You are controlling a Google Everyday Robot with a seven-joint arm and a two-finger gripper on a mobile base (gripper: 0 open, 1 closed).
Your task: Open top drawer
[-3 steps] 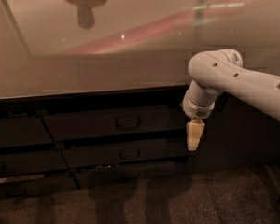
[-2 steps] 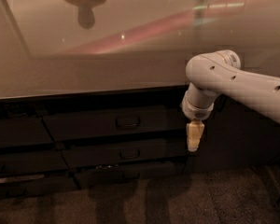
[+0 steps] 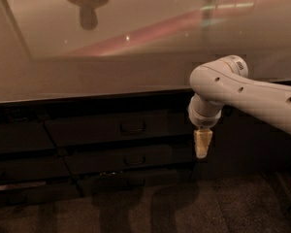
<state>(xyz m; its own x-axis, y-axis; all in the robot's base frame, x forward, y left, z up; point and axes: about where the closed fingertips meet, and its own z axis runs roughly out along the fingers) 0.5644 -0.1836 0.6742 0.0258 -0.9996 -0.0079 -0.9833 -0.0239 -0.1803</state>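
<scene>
The gripper (image 3: pixel 202 145) — open, holding nothing — hangs just beside the shut top drawer (image 3: pixel 87 130)

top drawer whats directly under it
Under the top drawer sits a shorter dark drawer front with its own pull. Both look shut, insides hidden. The gripper hangs just right of the top drawer.

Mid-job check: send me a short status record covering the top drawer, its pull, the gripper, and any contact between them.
top drawer: appears closed, front in line with the neighbouring fronts
pull: at the centre of the front, nothing on it
gripper: hangs pointing down, right of the pull, near the drawer's right end
contact: none visible between gripper and pull
lower drawer: appears closed
countertop: glossy, directly above the drawers
</scene>
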